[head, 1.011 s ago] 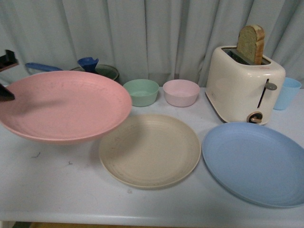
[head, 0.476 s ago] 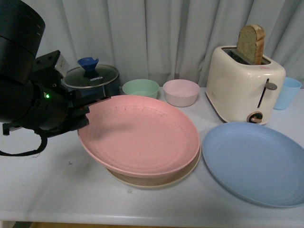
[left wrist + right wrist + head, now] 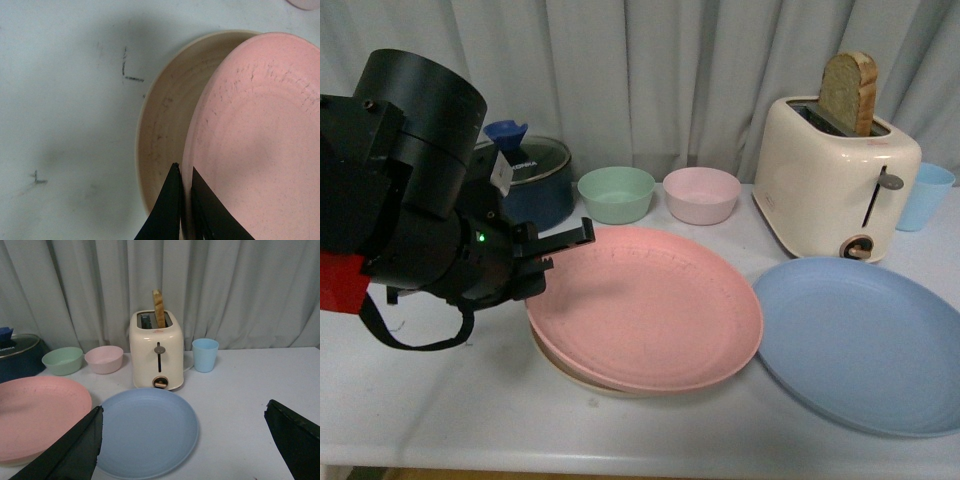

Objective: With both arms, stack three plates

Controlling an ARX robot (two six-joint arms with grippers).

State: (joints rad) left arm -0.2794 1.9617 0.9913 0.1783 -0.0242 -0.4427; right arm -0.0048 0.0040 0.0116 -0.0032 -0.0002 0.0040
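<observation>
While the left gripper [image 3: 184, 172] pinches the rim of the pink plate [image 3: 650, 310], a finger on each face of it, that plate lies over the beige plate [image 3: 162, 125]. It is shifted toward the robot's right, so a crescent of beige shows on the gripper's side (whether the pink plate rests fully on the beige one cannot be told). The blue plate [image 3: 865, 345] lies flat on the white table [image 3: 440, 410] to the right, with its rim just beside the pink plate's rim. The right gripper [image 3: 182, 407] hangs on the near side of the blue plate, its fingers spread wide and holding nothing. Along the curtain stand a lidded pot [image 3: 535, 185], a green bowl [image 3: 617, 192], a pink bowl [image 3: 701, 194], a cream toaster [image 3: 830, 185] with a bread slice [image 3: 848, 92] upright in it, and a blue cup [image 3: 925, 195].
</observation>
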